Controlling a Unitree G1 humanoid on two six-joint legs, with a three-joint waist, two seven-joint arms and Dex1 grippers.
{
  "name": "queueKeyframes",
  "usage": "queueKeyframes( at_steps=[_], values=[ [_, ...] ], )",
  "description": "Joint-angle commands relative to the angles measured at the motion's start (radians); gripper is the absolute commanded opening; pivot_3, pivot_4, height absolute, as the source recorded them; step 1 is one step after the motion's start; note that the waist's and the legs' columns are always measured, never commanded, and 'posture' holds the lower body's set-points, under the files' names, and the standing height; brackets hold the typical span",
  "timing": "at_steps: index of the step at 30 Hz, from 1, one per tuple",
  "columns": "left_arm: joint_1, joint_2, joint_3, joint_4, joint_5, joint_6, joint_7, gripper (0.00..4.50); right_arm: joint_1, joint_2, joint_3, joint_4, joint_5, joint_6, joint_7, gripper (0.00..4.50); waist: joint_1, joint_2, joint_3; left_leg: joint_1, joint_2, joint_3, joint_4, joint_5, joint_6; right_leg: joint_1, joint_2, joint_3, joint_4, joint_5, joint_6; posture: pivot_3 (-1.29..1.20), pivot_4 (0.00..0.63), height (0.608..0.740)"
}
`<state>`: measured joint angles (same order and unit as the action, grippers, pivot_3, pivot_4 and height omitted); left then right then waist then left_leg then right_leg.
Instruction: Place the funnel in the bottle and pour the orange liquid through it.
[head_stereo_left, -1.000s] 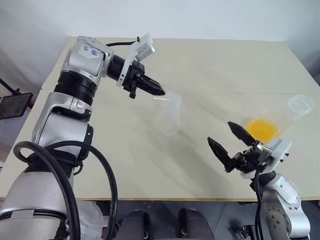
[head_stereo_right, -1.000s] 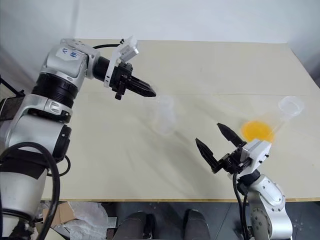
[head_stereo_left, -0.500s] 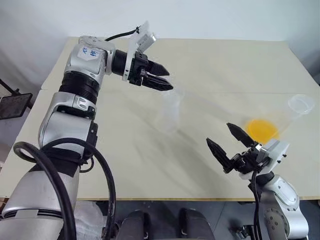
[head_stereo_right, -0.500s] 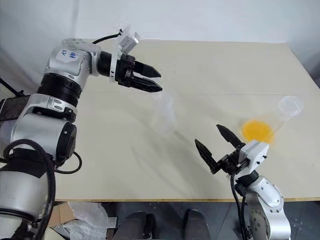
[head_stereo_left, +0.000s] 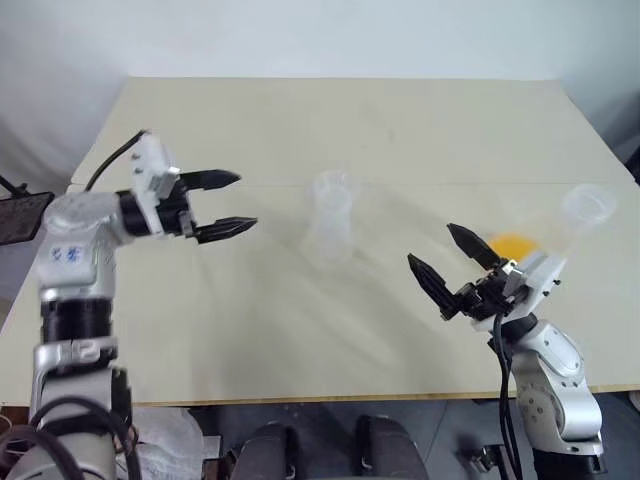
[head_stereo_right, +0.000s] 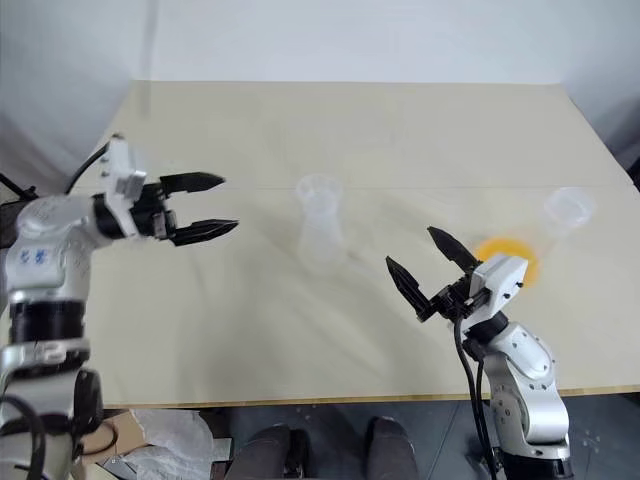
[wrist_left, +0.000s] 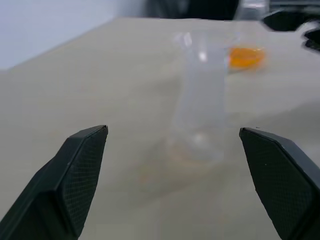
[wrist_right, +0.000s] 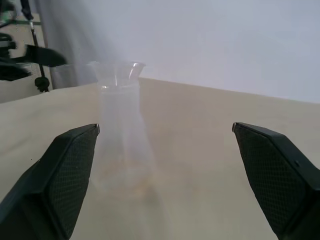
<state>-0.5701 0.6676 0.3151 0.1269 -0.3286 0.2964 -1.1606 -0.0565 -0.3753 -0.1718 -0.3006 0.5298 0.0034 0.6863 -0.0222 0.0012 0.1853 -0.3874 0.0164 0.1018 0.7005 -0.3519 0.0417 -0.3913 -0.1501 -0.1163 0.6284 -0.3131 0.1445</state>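
Observation:
The clear bottle stands upright at the middle of the table. The small transparent funnel sits in its neck, its flared rim showing above the neck. My left gripper is open and empty, well off to the left of the bottle and pointing level at it. My right gripper is open and empty too, to the right of the bottle and nearer the front edge. Just behind the right gripper the orange liquid lies in the bottom of a wider clear flask.
The beige table has a seam running across it behind the bottle. Its right edge lies close to the flask. A dark stand is off the table's left side.
My left gripper has opened, let go of the funnel on the bottle's neck and drawn back to the left. The right gripper has edged slightly forward. The camera view has shifted.

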Motion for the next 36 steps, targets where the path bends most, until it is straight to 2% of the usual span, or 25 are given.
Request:
queueKeyframes(
  at_steps=[1,4,7,13,18,23,26,36],
  values=[
    [0.132,0.012,0.078,-0.173,-0.061,-0.035,0.044,4.48,-0.003,-0.022,-0.047,0.002,0.001,-0.020,-0.001,4.50,0.014,0.000,0.000,0.000,0.000,-0.001,0.000,0.000,0.000,0.001,0.000,0.000,0.000,0.000,0.000,0.00,0.150,0.740],
    [0.264,0.000,0.081,-0.273,-0.103,-0.007,0.065,4.48,0.040,-0.038,-0.113,0.009,0.019,-0.020,-0.015,4.50,0.030,0.000,0.000,0.000,-0.001,-0.002,0.001,0.000,0.000,0.002,0.000,0.001,-0.001,0.000,0.000,0.00,0.150,0.740],
    [0.333,-0.018,0.045,-0.332,-0.121,-0.020,0.075,4.48,0.097,-0.049,-0.190,0.009,0.010,-0.048,-0.029,4.50,0.040,0.000,0.000,0.000,-0.001,-0.003,0.001,0.000,0.000,0.003,0.000,0.001,-0.001,0.000,0.000,0.00,0.150,0.740],
    [0.307,-0.072,-0.024,-0.319,-0.148,-0.051,0.082,4.48,0.260,-0.033,-0.371,-0.033,0.048,-0.078,-0.071,4.50,0.046,0.001,-0.001,0.001,-0.001,0.000,0.001,0.000,0.001,0.004,0.000,0.002,-0.002,0.000,0.000,0.00,0.150,0.740],
    [0.290,-0.095,-0.060,-0.313,-0.178,-0.043,0.080,4.48,0.343,0.010,-0.457,-0.027,0.060,-0.107,-0.120,4.50,0.044,0.001,-0.001,0.002,-0.002,0.003,-0.001,0.000,0.000,0.002,0.001,0.004,-0.002,0.000,0.000,0.00,0.150,0.740],
    [0.259,-0.119,-0.090,-0.334,-0.187,-0.055,0.107,4.48,0.306,0.027,-0.492,0.031,0.024,-0.102,-0.228,4.50,0.036,0.002,-0.002,0.003,-0.001,0.007,-0.001,0.000,0.000,0.001,0.002,0.007,-0.002,0.000,0.000,0.00,0.150,0.740],
    [0.257,-0.125,-0.097,-0.344,-0.184,-0.058,0.117,4.48,0.255,-0.006,-0.473,0.050,0.021,0.030,-0.322,4.50,0.035,0.002,-0.002,0.003,-0.001,0.007,-0.001,0.001,0.000,0.001,0.002,0.008,-0.002,0.000,0.000,0.00,0.150,0.740],
    [0.286,-0.133,-0.088,-0.373,-0.206,-0.057,0.173,4.48,0.068,-0.098,-0.407,0.143,-0.007,0.093,-0.322,4.50,0.022,0.004,-0.003,0.003,0.000,0.007,-0.001,0.001,0.000,0.000,0.002,0.009,-0.002,0.000,0.000,0.00,0.150,0.740]
  ],
)
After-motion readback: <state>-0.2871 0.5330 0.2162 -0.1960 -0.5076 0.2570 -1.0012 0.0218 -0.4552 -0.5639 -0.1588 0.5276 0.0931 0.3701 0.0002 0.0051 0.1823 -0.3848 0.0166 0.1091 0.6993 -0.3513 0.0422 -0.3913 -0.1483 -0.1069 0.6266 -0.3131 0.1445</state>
